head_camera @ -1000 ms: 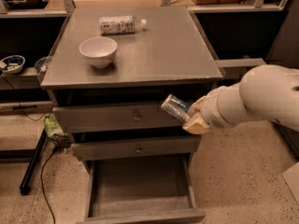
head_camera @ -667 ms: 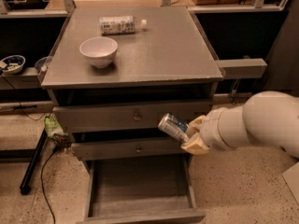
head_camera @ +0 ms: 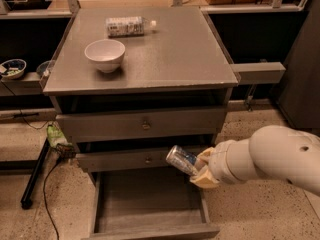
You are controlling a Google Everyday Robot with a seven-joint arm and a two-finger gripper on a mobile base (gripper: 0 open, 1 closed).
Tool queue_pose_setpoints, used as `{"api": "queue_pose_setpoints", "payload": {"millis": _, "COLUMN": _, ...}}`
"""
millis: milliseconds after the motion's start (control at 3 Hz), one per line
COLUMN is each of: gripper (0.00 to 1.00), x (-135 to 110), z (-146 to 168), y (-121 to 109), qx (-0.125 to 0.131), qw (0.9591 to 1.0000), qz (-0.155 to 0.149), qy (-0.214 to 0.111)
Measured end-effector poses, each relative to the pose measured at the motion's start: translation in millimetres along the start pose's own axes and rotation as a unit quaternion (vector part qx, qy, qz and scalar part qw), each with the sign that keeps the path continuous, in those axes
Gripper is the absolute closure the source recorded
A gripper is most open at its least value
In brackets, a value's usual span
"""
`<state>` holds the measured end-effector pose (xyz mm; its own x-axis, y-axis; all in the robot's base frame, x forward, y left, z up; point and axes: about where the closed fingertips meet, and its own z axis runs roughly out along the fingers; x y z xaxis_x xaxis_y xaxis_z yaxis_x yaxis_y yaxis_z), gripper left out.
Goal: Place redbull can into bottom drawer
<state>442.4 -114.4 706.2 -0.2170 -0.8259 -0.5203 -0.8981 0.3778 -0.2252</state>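
Note:
The redbull can (head_camera: 182, 159) is a slim shiny silver can, held tilted with its free end pointing up and left. My gripper (head_camera: 203, 170) is shut on the redbull can, at the end of the white arm (head_camera: 270, 156) that comes in from the right. The can hangs in front of the middle drawer (head_camera: 145, 159), above the right part of the open bottom drawer (head_camera: 150, 204). The bottom drawer is pulled out, and the part of its flat grey floor that shows is bare.
A white bowl (head_camera: 105, 54) and a clear plastic bottle (head_camera: 128, 26) lying on its side are on the cabinet top (head_camera: 175, 59). The top drawer (head_camera: 142, 124) is shut. A black cable (head_camera: 47, 194) and a stand leg lie on the floor at the left.
My gripper has carried the can down and a little left, from the level of the top drawer to just above the open bottom drawer.

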Motion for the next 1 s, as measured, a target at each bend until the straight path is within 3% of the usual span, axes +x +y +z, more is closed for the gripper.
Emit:
{"api": "queue_pose_setpoints", "payload": {"millis": 667, "gripper": 1.00, "x": 22, "z": 58, "y": 17, "qx": -0.045, "qw": 0.9987, "qz": 0.005, "qy": 0.025}}
{"api": "queue_pose_setpoints", "payload": {"millis": 1000, "gripper": 1.00, "x": 22, "z": 58, "y": 17, "qx": -0.045, "qw": 0.9987, "qz": 0.005, "qy": 0.025}}
